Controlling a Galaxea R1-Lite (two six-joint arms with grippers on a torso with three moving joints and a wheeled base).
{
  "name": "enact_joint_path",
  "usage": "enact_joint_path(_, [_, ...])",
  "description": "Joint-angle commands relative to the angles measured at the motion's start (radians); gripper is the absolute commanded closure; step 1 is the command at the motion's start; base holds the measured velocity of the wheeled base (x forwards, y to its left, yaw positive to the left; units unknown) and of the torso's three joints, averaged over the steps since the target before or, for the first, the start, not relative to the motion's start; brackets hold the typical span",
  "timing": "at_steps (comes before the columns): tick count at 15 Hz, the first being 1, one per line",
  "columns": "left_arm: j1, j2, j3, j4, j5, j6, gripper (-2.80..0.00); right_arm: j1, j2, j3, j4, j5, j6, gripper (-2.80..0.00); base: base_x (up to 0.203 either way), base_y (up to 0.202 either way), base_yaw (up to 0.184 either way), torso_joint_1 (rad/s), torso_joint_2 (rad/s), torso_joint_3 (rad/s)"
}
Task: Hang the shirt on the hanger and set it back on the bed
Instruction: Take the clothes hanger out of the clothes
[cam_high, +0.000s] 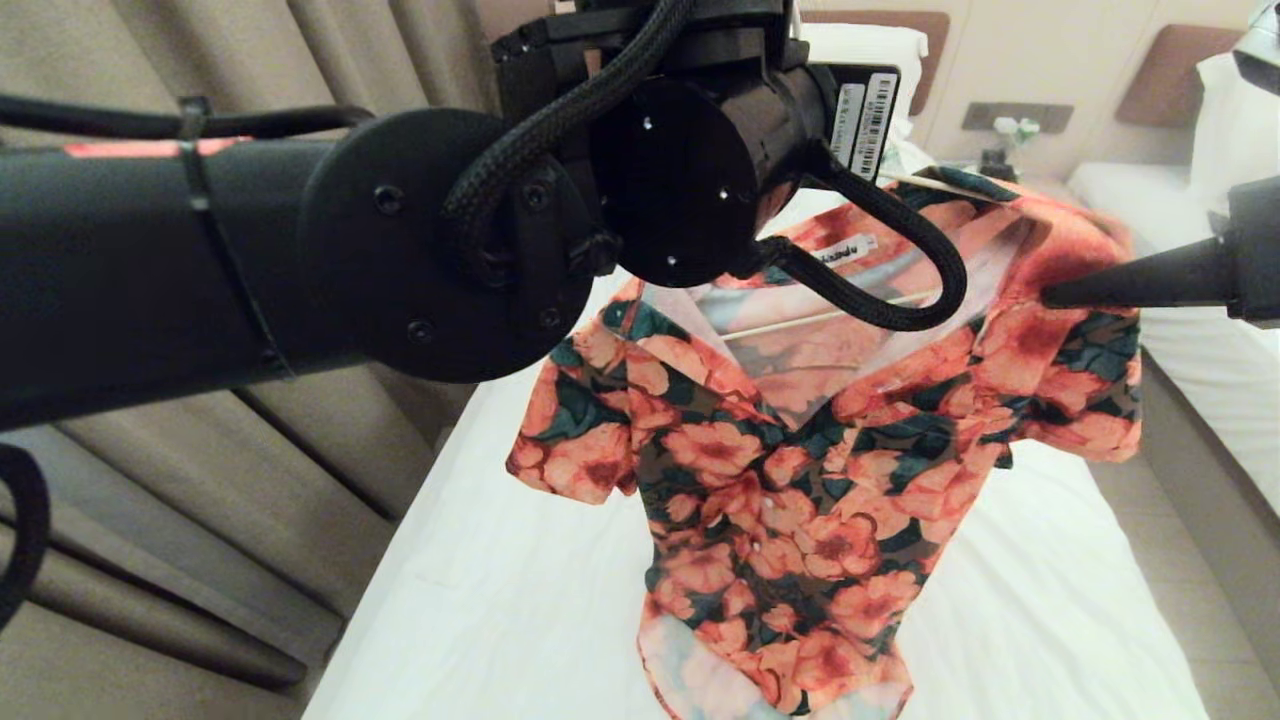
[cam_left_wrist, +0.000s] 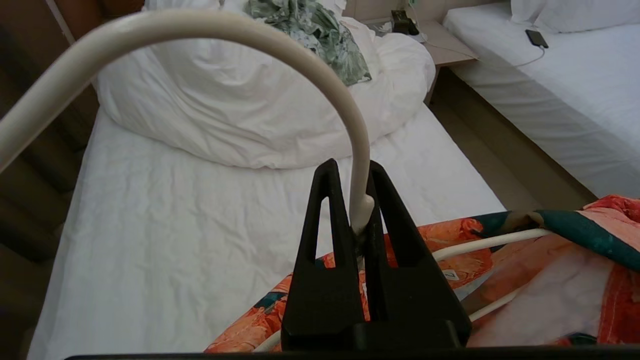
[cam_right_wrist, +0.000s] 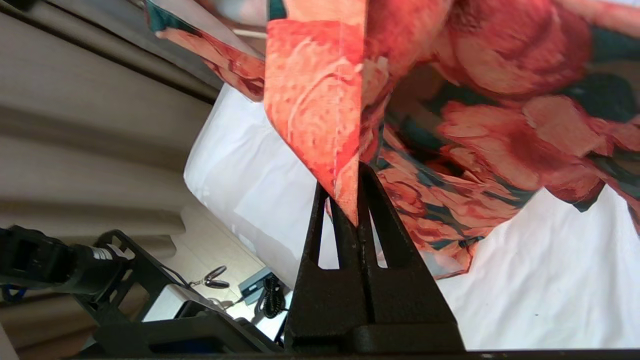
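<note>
Wrinkled white bed (cam_high: 480, 600), floral shirt (cam_high: 800, 480) above

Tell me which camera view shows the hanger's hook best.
The left wrist view: the hanger hook arcs across it, its stem pinched in the left hand. The head view shows only thin wire inside the shirt collar, the hook hidden behind the arm. The right wrist view shows barely any hanger.
</note>
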Motion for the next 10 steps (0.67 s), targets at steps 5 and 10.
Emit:
enact_joint_path(5, [0.001,-0.005,0.0,-0.001,0.002,0.025,0.0,-0.013,-0.041,0.018,0.063,0.004,-0.089,-2.8,0.0,0.0,0.0,0.0,0.0,0.0])
enact_joint_path(10, [0.004,-0.008,0.002,0.0,0.003,0.03,0.0,-0.104,-0.089,0.049,0.073,0.038,-0.172,0.0,0.0,0.0,0.0,0.0,0.0,0.0])
